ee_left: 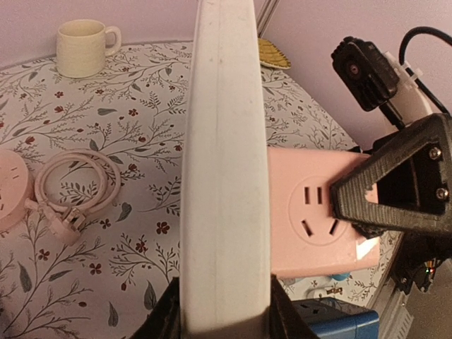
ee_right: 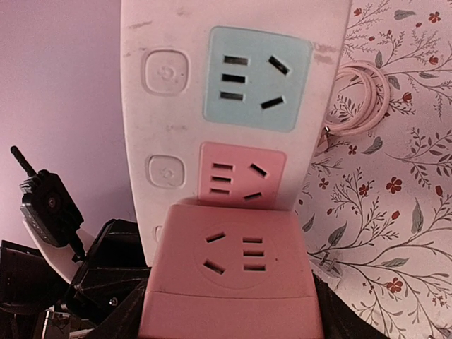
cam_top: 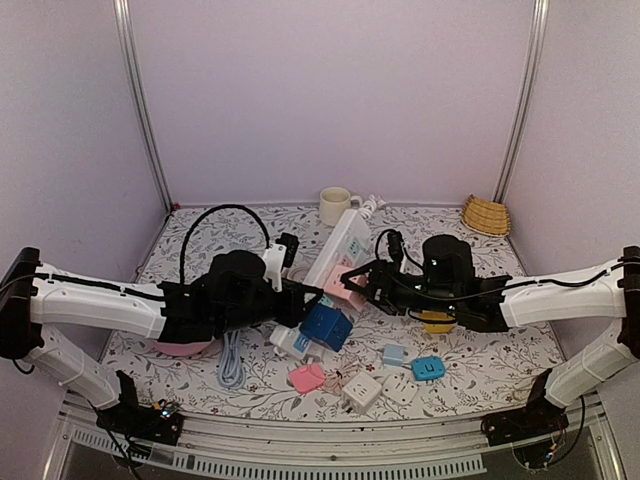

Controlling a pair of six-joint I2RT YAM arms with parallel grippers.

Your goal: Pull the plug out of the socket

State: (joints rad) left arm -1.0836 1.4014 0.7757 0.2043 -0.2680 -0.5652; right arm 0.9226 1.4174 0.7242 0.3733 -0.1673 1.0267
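A long white power strip (cam_top: 338, 245) is held tilted above the table's middle, with a pink cube plug (cam_top: 345, 285) on its face. My left gripper (cam_top: 290, 300) is shut on the strip's near end; in the left wrist view the strip (ee_left: 224, 176) runs up from between my fingers (ee_left: 224, 311). My right gripper (cam_top: 365, 285) is shut on the pink plug. In the right wrist view the plug (ee_right: 233, 275) sits against the strip (ee_right: 169, 106), just below a pink and a blue socket. The plug's pins are hidden.
A blue adapter (cam_top: 326, 326), a pink one (cam_top: 307, 377), white ones (cam_top: 362, 391), a small blue one (cam_top: 428, 368) and a yellow one (cam_top: 436, 322) lie in front. A mug (cam_top: 335, 205) and a wicker basket (cam_top: 486, 214) stand at the back. A grey cable (cam_top: 231, 360) lies front left.
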